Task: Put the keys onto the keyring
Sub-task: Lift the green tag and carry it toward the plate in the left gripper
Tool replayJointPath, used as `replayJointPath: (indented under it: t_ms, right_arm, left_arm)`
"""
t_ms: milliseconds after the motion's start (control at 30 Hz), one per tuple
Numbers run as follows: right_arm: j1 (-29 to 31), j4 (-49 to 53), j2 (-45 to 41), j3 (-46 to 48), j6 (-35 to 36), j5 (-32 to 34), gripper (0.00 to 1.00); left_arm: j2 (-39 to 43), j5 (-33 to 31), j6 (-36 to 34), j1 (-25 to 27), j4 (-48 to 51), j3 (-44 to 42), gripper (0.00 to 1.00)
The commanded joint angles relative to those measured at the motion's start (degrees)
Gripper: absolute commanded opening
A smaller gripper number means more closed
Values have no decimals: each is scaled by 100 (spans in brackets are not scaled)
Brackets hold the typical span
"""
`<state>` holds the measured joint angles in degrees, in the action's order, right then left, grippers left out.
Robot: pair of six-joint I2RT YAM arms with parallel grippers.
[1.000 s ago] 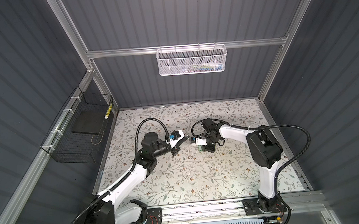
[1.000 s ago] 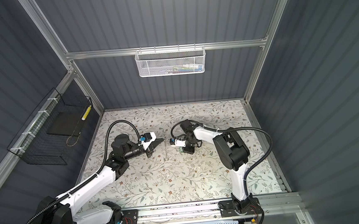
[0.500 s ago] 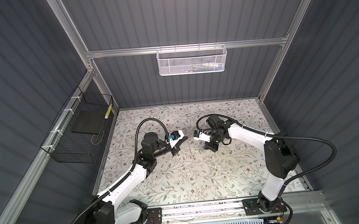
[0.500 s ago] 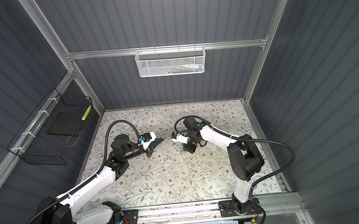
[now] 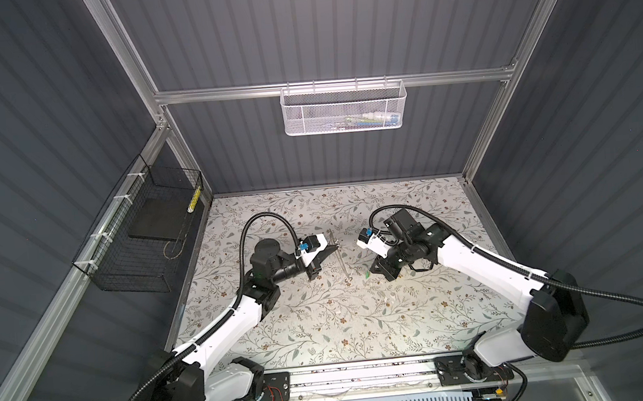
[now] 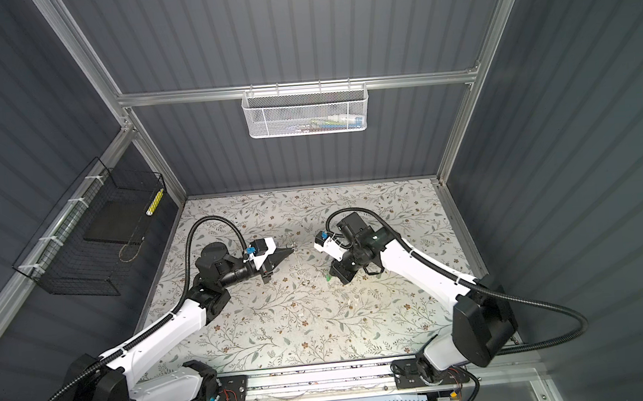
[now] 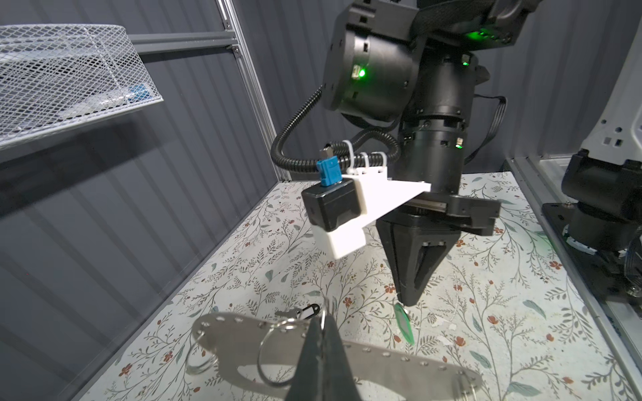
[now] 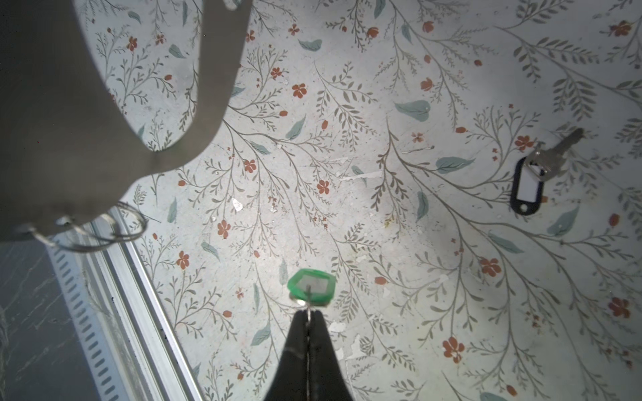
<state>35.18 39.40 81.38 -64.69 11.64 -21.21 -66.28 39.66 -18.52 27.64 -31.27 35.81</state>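
My right gripper is shut on the thin ring of the keyring, whose green tag with a white window hangs well above the floral mat. In the top left view it is slightly right of centre, in the top right view at the centre. My left gripper is shut on a metal ring threaded through a long perforated metal strip, which carries more rings and hangs tilted above the mat. One silver key joined to a black tag lies flat on the mat, apart from both grippers.
A white mesh basket hangs on the back wall and a black wire basket on the left wall. An aluminium rail carries the arm bases along the mat's front edge.
My right arm has stretched out to the right, and its gripper has drawn back from the left gripper, rightward and toward the front, with the keyring. The left arm has stayed put.
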Motion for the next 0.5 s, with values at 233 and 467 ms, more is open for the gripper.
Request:
replayJointPath:
  t_ms: [233, 467]
  right_arm:
    - [359, -263, -949, 192, -775, -75, 0]
    - [481, -228, -1184, -29, -617, -464, 0]
  left_arm:
    - [-149, 522, 146, 74, -617, -9, 0]
    - [31, 356, -742, 450, 99, 158, 0]
